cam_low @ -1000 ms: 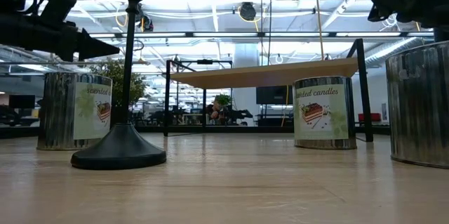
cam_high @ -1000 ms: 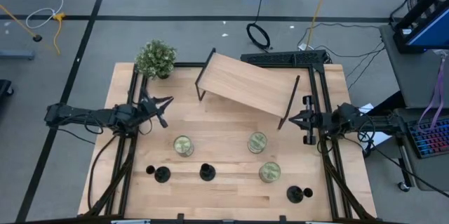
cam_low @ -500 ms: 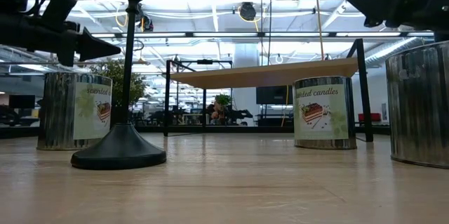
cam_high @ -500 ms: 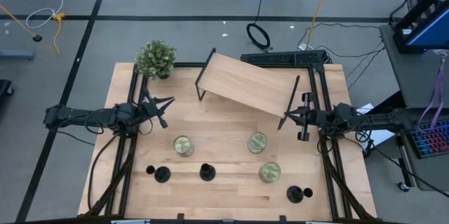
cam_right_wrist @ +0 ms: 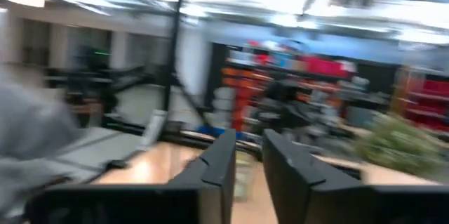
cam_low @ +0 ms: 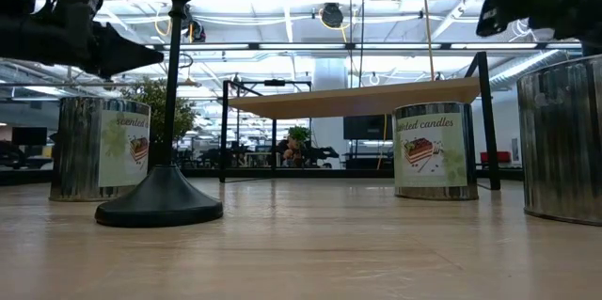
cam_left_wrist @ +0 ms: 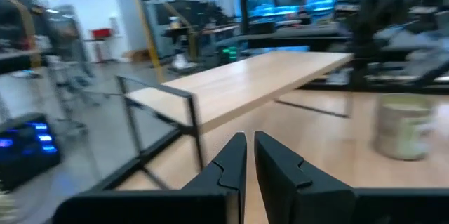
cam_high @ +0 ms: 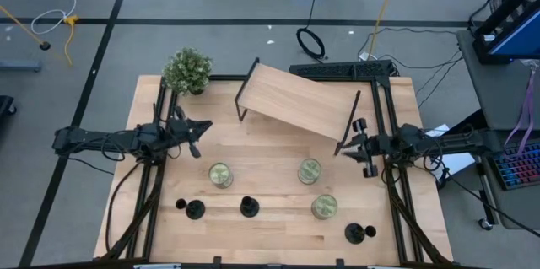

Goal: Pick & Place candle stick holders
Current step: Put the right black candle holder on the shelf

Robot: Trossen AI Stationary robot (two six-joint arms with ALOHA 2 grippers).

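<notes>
Three black candle stick holders stand upright on their round bases near the table's front edge: one at the left [cam_high: 195, 210], one beside it [cam_high: 248, 207], one at the front right [cam_high: 360, 234]. The middle one looms close in the low view [cam_low: 165, 197]. My left gripper [cam_high: 201, 127] hovers shut and empty over the table's left side, far from them; its fingers show close together in the left wrist view [cam_left_wrist: 249, 150]. My right gripper [cam_high: 348, 146] hovers slightly open and empty by the shelf's right leg, and shows in its wrist view [cam_right_wrist: 249, 150].
A tilted wooden shelf on black legs [cam_high: 299, 100] stands at the back. Three greenish candle jars [cam_high: 220, 174] [cam_high: 310, 170] [cam_high: 325, 207] stand mid-table, just behind the holders. A potted plant [cam_high: 187, 70] sits at the back left corner. Bare wood lies between the arms.
My right gripper has gone a little toward the table's left, closer to the shelf's right leg, turning as it went. My left gripper has crept slightly toward the table's front. The holders and jars have stayed put.
</notes>
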